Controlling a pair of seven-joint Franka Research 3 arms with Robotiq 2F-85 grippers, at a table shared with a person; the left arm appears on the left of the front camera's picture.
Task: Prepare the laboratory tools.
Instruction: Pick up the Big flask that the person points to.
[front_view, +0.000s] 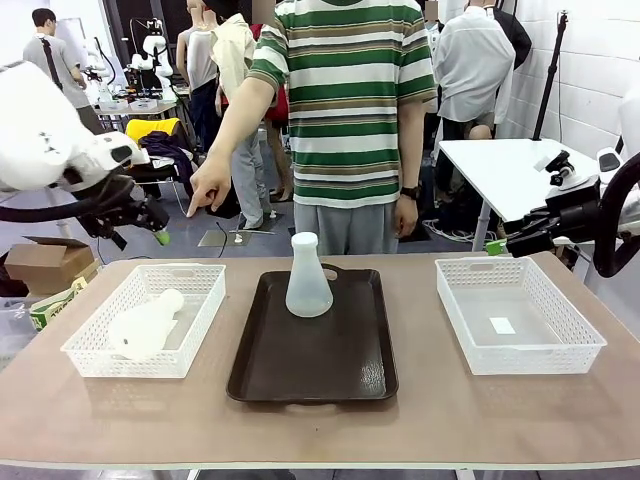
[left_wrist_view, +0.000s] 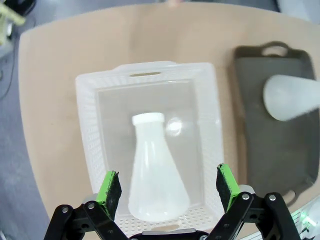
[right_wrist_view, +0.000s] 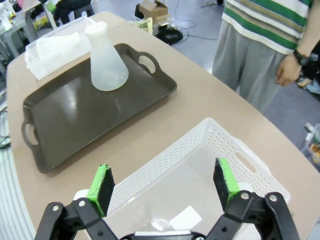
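- Left gripper (left_wrist_view: 167, 189): hung above the left mesh basket (front_view: 100, 362), jaws spread wide and nothing between the green pads (left_wrist_view: 109, 192). In the left wrist view it looked straight down on the basket.
- First flask (front_view: 145, 325): lay on its side inside the left mesh basket, with the white top towards the far rim and the wide base towards the near one. It sat roughly centred between the pads, well below them.
- Second flask (front_view: 307, 280): stood upright on the far half of the dark brown tray (front_view: 320, 365), at mid-table between the two baskets.
- Right gripper (right_wrist_view: 164, 180): was poised over the right mesh basket (front_view: 530, 358), jaws likewise spread and gripping nothing. That basket held no flask; a small white slip (front_view: 503, 325) lay on its floor.
- Person's hand (front_view: 210, 190): was extended with the forefinger pointing down towards the left basket's side of the table (front_view: 450, 420).
- Step in hand (judged): the approach to the lying flask, before any contact. One flask appeared already set on the tray and one remained to be fetched, so the task looked about half done.
- Next move (judged): a straight descent between the basket walls, the pads closing across the body or neck. The smooth conical wall could slip, so a grip near the neck seemed safer. The flask would then need righting before being set on the tray beside the other.
- Count: two flasks, two white mesh baskets, one tray, two grippers, one person at the table.
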